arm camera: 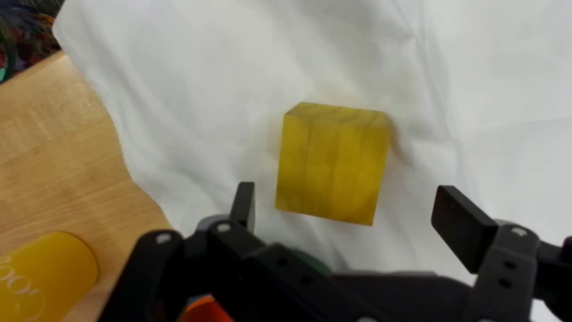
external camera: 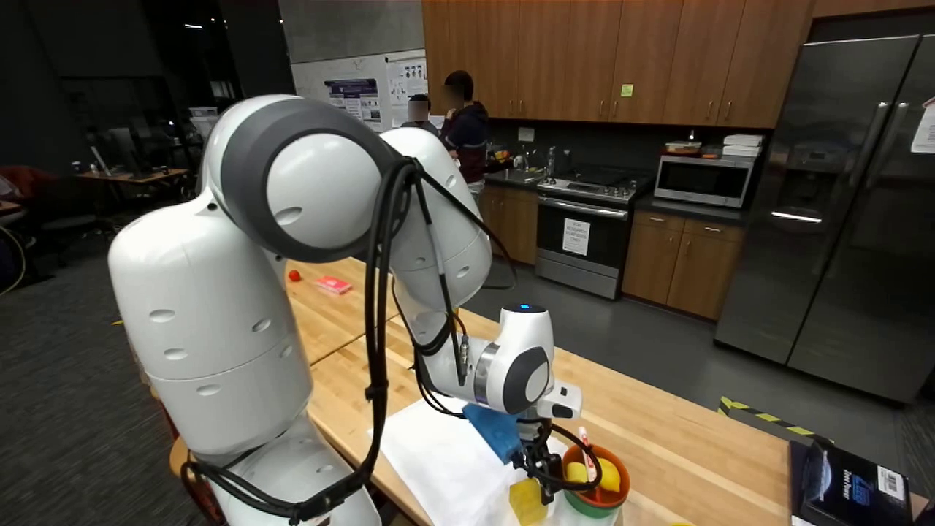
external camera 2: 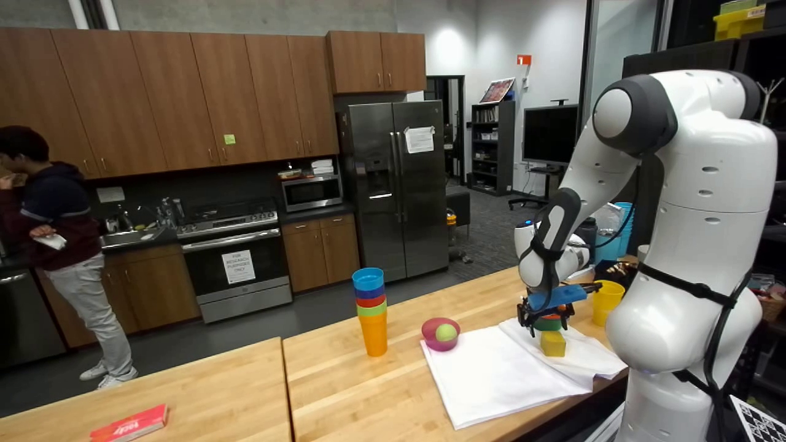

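A yellow wooden block (arm camera: 333, 165) lies on a white cloth (arm camera: 187, 89). It also shows in both exterior views (external camera: 527, 502) (external camera 2: 553, 344). My gripper (arm camera: 348, 214) is open and empty, pointing down close to the block. In the wrist view its black fingers stand apart to either side of the block's near end, not touching it. Beside the gripper (external camera: 537, 475) is an orange and green bowl (external camera: 593, 508) with yellow fruit (external camera: 608, 475) and a red-and-white marker (external camera: 585, 447). The gripper mostly hides this bowl in the wrist view. A blue piece (external camera 2: 557, 296) sits at the wrist.
A yellow cup (external camera 2: 608, 301) stands near the arm's base; it also shows in the wrist view (arm camera: 44, 277). A pink bowl (external camera 2: 432, 339) with a green ball (external camera 2: 446, 333) and a stack of coloured cups (external camera 2: 373, 328) stand farther along the wooden table. A red packet (external camera 2: 130, 425) lies beyond.
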